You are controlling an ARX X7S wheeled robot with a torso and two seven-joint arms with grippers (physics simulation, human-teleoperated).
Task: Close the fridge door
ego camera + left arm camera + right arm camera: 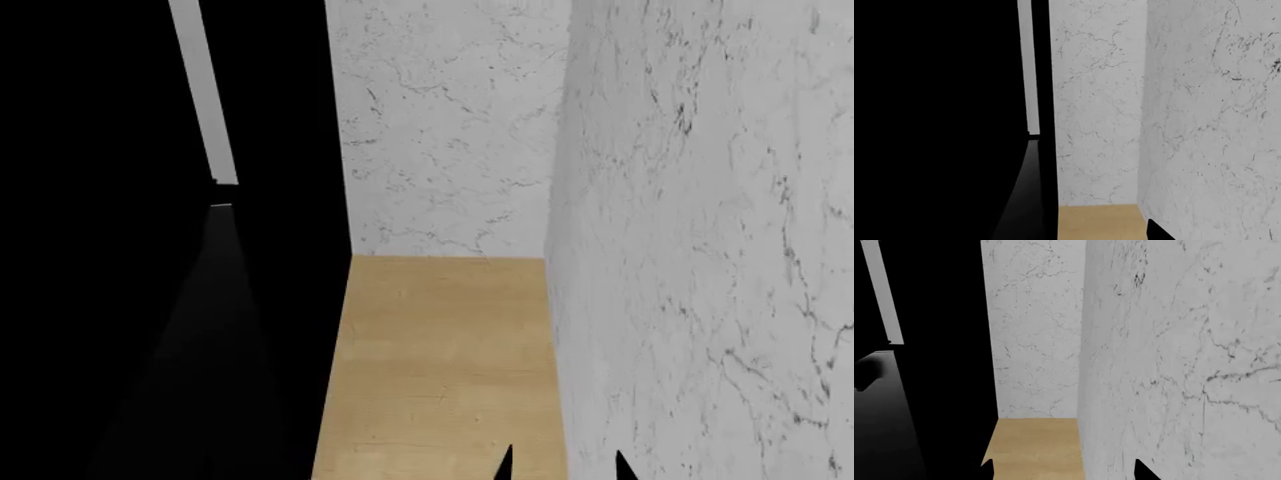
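the fridge door (160,300) fills the left of the head view as a glossy black slab, with a pale lining strip (203,90) running down its upper part. judging by that strip showing, the door stands ajar, its edge meeting the floor (441,350) along a long line that runs toward the far wall. no handle can be made out; the black is too uniform to tell.

right of the door, a narrow lane of wooden floor runs to a back wall (441,130) of white marble, and a side wall (707,250) of the same stone closes the right. the robot seems squeezed into this lane beside the door, probably so an arm can push the slab from its outer face.

no container shows its inside; the fridge cavity is not visible from here.

the right gripper (1064,471) shows only as two dark fingertips, one at the floor's near edge and one against the side wall, standing wide apart and holding nothing. for the left gripper i cannot tell: its wrist view shows only one small dark tip.
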